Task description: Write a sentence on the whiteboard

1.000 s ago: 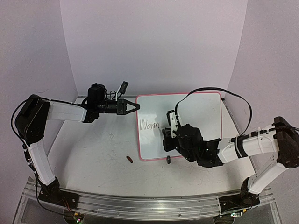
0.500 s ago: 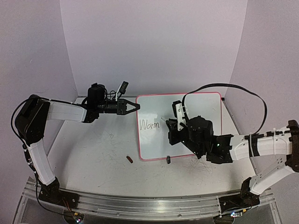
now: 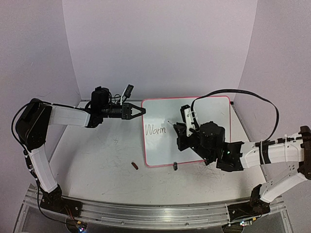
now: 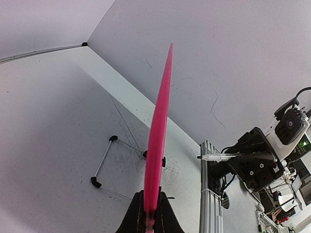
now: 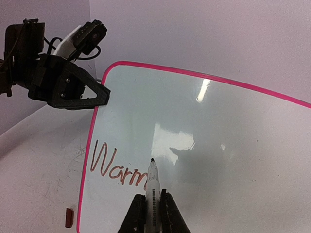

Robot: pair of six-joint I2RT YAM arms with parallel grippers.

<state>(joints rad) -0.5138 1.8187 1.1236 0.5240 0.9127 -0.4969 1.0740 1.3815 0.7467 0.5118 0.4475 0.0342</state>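
Note:
The whiteboard (image 3: 204,114), white with a pink frame, stands tilted on the table and bears the word "Warm" (image 3: 155,130) in red-brown at its left. My left gripper (image 3: 138,111) is shut on the board's upper left edge; in the left wrist view the pink frame (image 4: 160,126) runs edge-on out of my left gripper (image 4: 149,218). My right gripper (image 3: 181,130) is shut on a marker (image 5: 153,189), whose tip points at the board just right of "Warm" (image 5: 119,167). I cannot tell whether the tip touches the board (image 5: 233,145).
A small dark red cap (image 3: 135,166) lies on the table left of the board's lower corner. A small black piece (image 3: 162,166) lies at the board's bottom edge. The board's wire stand with black feet (image 4: 104,162) shows behind it. Grey walls enclose the table.
My right arm has moved right and up with the marker, from beside the "n"-like end of the word to just past the finished "Warm". The left arm and board have not moved.

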